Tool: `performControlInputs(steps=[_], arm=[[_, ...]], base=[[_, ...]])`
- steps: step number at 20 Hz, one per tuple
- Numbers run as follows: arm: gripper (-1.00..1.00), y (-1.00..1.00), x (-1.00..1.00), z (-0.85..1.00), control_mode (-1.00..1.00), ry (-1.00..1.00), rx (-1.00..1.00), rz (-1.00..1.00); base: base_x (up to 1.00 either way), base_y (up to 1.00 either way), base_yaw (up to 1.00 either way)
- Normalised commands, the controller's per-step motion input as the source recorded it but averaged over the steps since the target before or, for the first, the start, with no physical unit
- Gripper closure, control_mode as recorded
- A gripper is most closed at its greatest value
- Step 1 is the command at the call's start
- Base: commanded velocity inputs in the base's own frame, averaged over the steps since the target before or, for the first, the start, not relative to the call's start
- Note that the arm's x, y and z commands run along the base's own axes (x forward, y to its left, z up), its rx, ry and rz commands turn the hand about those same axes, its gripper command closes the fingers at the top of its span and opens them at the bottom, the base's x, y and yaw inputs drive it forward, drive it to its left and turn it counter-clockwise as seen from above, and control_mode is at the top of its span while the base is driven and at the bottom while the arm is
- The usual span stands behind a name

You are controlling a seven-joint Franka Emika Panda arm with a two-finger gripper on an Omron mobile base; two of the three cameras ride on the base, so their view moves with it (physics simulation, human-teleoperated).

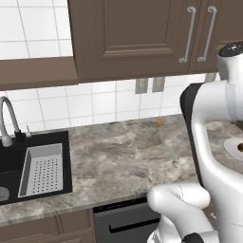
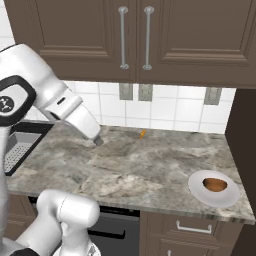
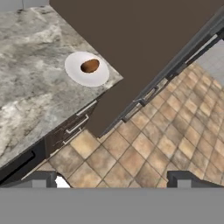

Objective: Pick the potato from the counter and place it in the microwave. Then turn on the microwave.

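One brown potato (image 2: 214,184) lies on a white plate (image 2: 197,190) at the lower right of the right base view, near the front edge of the marbled counter (image 2: 145,165) and close to its right end. In the hand view the same potato (image 3: 89,66) and plate (image 3: 100,77) sit in the upper left of the frame, on the counter (image 3: 30,96) beside its corner, with brown tiled floor (image 3: 175,131) spread across the lower right. The gripper (image 3: 113,178) shows its two dark fingertips (image 3: 41,179) at the bottom of the hand view, set wide apart and holding nothing. At the left of the left base view a black sink (image 1: 66,161) with a grey strainer tray (image 1: 42,170) and curved steel tap (image 1: 6,118) is set into the counter (image 1: 128,152). A small orange thing (image 2: 143,133), too small to identify, lies by the tiled wall
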Motion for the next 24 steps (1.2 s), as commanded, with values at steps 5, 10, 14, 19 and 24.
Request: performControlInputs(steps=[5,10,14,19,24], arm=[[-1.0,-0.29,0.05,-0.17,-1.0,0.0,0.04,-0.07],[-1.0,-0.26,0.0,-0.27,-1.0,0.0,0.06,-0.02],[-1.0,-0.22,0.09,-0.27,-1.0,0.0,0.05,-0.05],[-1.0,-0.22,0.2,-0.14,-1.0,0.0,0.05,-0.11],[-1.0,-0.31,0.08,-0.02,-1.0,0.0,0.08,-0.1]], base=[[0.0,0.0,0.0],[0.0,0.0,0.0],[0.0,0.0,0.0],[0.0,0.0,0.0],[0.0,0.0,0.0]])
